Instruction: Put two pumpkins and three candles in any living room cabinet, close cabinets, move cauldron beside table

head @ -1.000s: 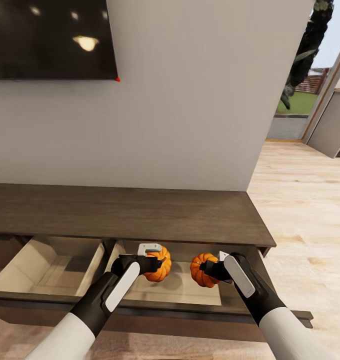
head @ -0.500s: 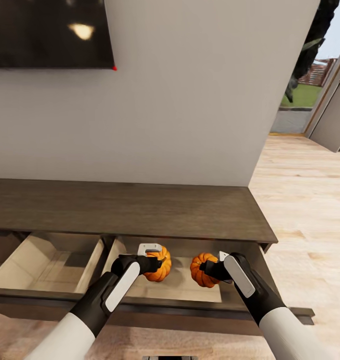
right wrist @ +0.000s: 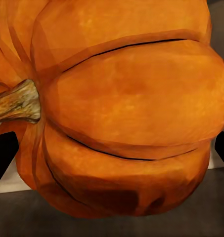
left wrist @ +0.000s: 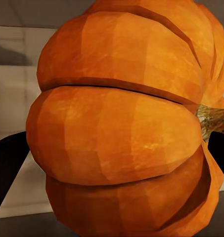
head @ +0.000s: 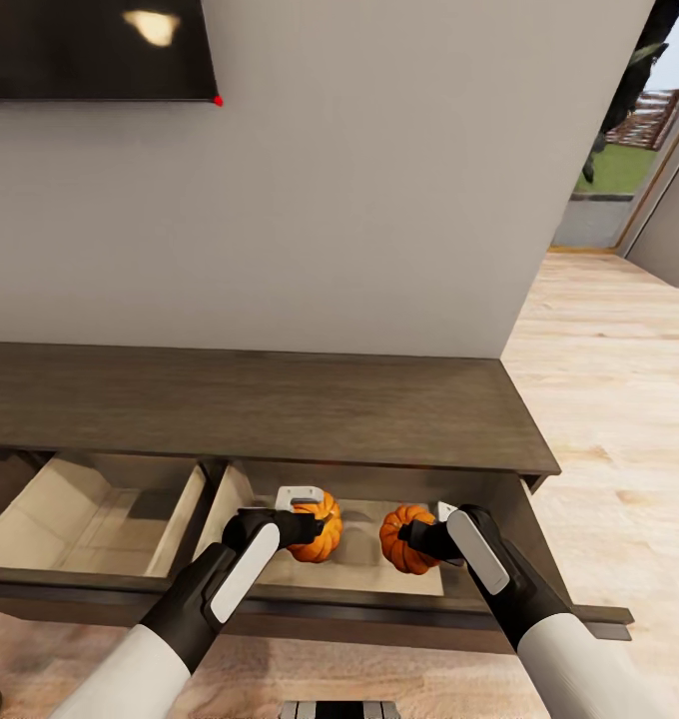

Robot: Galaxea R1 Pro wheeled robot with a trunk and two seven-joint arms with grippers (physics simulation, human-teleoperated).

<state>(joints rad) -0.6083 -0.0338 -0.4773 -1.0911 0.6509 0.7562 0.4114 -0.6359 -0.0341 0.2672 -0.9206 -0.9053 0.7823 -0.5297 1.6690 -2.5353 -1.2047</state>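
Two small orange pumpkins hang over the open right drawer of the long dark wood cabinet (head: 280,404). My left gripper (head: 315,525) is shut on the left pumpkin (head: 324,527), which looms large in the left wrist view (left wrist: 121,123). My right gripper (head: 409,536) is shut on the right pumpkin (head: 403,539), seen close with its stem in the right wrist view (right wrist: 126,108). Both pumpkins sit above the drawer's pale beige inside (head: 369,569). Candles, cauldron and table are out of view.
A second drawer (head: 90,514) stands pulled out to the left, its beige compartment bare. A black TV (head: 90,50) hangs on the grey wall above. Light wood floor (head: 619,399) runs to the right toward glass doors.
The head view has tilted down and edged closer, so the TV and wall slid up. Both arms and the pumpkins hold their places in the picture.
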